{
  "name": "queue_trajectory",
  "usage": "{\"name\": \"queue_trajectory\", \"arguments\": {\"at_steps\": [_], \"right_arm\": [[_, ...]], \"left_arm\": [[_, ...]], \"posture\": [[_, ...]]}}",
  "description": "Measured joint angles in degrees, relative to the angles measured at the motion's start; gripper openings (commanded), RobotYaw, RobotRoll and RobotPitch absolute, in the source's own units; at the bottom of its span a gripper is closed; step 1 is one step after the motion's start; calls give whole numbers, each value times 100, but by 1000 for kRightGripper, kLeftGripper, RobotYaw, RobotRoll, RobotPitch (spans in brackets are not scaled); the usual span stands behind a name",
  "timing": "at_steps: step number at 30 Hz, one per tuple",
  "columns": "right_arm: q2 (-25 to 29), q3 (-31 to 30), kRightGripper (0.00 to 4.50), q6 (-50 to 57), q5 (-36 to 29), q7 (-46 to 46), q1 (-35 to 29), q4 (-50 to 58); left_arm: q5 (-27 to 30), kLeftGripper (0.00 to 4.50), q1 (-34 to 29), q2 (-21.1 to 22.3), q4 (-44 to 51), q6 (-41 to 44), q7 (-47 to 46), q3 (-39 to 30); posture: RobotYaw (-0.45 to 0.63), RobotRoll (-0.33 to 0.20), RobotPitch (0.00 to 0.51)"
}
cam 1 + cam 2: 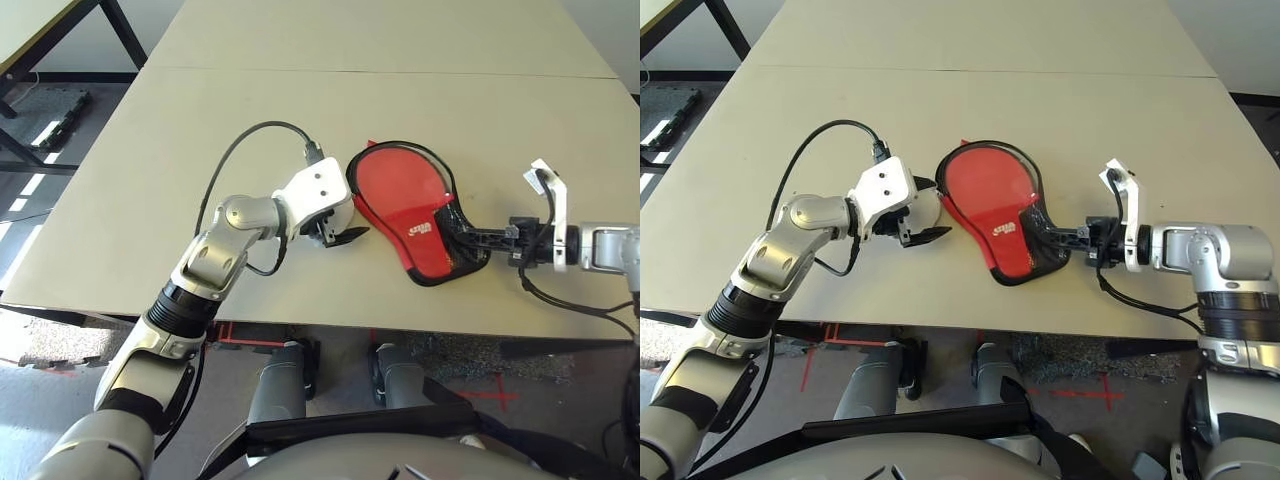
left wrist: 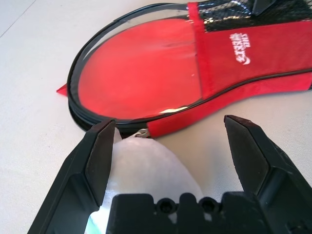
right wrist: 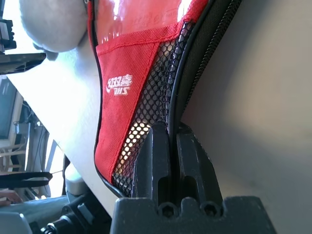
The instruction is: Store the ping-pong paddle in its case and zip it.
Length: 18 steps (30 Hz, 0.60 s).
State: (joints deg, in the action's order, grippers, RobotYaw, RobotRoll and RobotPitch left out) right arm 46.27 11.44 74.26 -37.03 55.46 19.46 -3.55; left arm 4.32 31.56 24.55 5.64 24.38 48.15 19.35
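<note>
- Beige table (image 1: 120, 200), near edge: right gripper (image 1: 1072, 240) pinched fully shut on the case (image 1: 420, 232) at its mesh end/zip edge
- Ping-pong paddle (image 1: 395, 180) sits inside, red face showing
- Left gripper (image 1: 335, 235) gaping wide, empty, by the case's round end
- Zipping step; next needs the zip pull found + case steadied

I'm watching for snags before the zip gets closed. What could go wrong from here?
1. The right gripper is shut on the case at its black mesh end; a pull could drag the whole case, since nothing pins the round end.
2. The left gripper stands open beside the round end with a pale fluffy ball between its fingers, which could get caught in a grab.
</note>
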Motion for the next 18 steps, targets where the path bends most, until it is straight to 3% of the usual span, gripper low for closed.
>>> {"name": "queue_trajectory", "arguments": {"at_steps": [6, 18], "right_arm": [[250, 332, 38, 162, -270, -21, -556, 402], [46, 667, 38, 594, -794, -482, -1299, 1285]], "left_arm": [[-1, 4500, -10, -28, -17, -38, 0, 12], [-9, 4500, -12, -91, -153, -115, 0, 37]], "posture": [[-81, 0, 191], [-79, 0, 197]]}}
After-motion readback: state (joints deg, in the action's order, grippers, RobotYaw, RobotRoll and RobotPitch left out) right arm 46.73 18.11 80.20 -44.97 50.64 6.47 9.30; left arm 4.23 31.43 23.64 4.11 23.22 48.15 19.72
